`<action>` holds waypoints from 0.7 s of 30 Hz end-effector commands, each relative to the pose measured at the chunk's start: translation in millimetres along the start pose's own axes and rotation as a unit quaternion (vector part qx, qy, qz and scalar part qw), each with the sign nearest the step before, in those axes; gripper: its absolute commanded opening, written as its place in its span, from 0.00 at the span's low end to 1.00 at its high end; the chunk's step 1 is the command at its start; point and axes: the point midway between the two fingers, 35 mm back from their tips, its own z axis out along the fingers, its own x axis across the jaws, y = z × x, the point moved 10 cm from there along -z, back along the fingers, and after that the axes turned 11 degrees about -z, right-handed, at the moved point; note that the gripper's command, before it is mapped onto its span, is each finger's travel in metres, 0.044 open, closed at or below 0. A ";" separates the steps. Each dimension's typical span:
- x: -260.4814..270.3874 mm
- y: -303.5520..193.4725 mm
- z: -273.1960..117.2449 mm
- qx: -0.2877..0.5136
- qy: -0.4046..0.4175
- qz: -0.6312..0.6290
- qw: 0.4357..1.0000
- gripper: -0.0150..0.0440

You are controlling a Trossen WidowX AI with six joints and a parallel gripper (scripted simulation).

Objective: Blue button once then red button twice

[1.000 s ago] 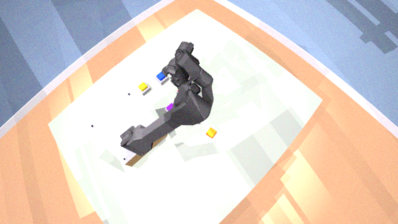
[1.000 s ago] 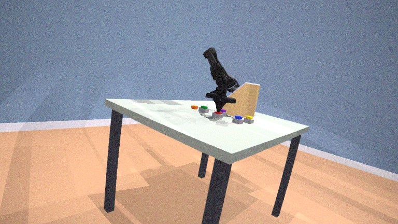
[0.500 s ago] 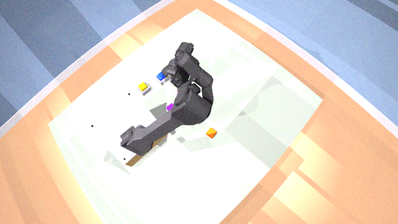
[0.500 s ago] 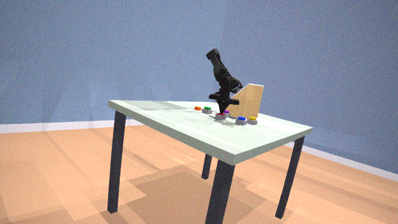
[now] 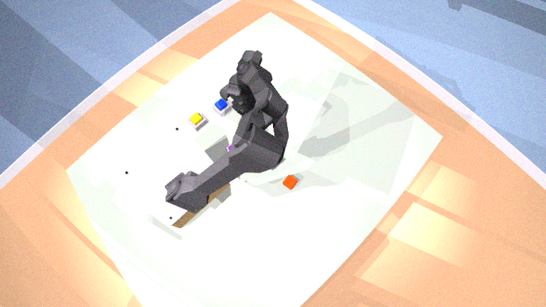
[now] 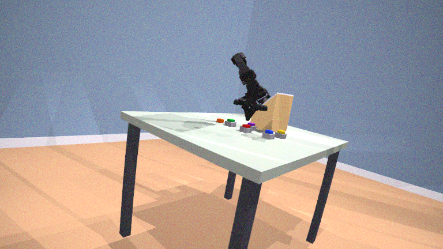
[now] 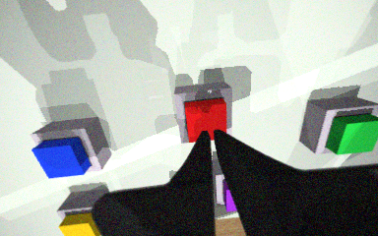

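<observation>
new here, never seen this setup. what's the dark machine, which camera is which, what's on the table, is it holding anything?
The dark machine is a single jointed robot arm bolted to a wooden wedge on a pale table. It ends in a two-finger gripper.

One picture looks down from above, one from the side of the room, and one from a camera on the arm's wrist, looking along the fingers.

On the table are small push-buttons on grey bases: a red button, a blue button, a green button, a yellow button and a purple button. An orange block sits apart.

The gripper is shut and holds nothing; its tips point at the red button, right at its near edge.
</observation>
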 end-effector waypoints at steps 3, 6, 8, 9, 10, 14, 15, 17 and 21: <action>0.1 -0.5 9.2 0.002 0.000 -0.002 1.000 0.29; 0.1 -0.6 14.0 0.002 0.000 -0.002 1.000 0.29; 0.1 -0.6 17.2 0.002 0.000 -0.002 1.000 0.29; 0.0 -0.7 18.7 0.002 0.000 -0.002 1.000 0.29; 0.0 -0.7 20.3 0.002 0.000 -0.002 1.000 0.29; -0.1 -1.0 26.7 0.002 0.000 -0.002 1.000 0.29; -0.1 -1.1 28.2 0.002 0.000 -0.002 1.000 0.29; -0.1 -1.2 30.2 0.002 -0.001 -0.002 1.000 0.29; -0.1 -1.2 30.5 0.002 -0.001 -0.002 1.000 0.29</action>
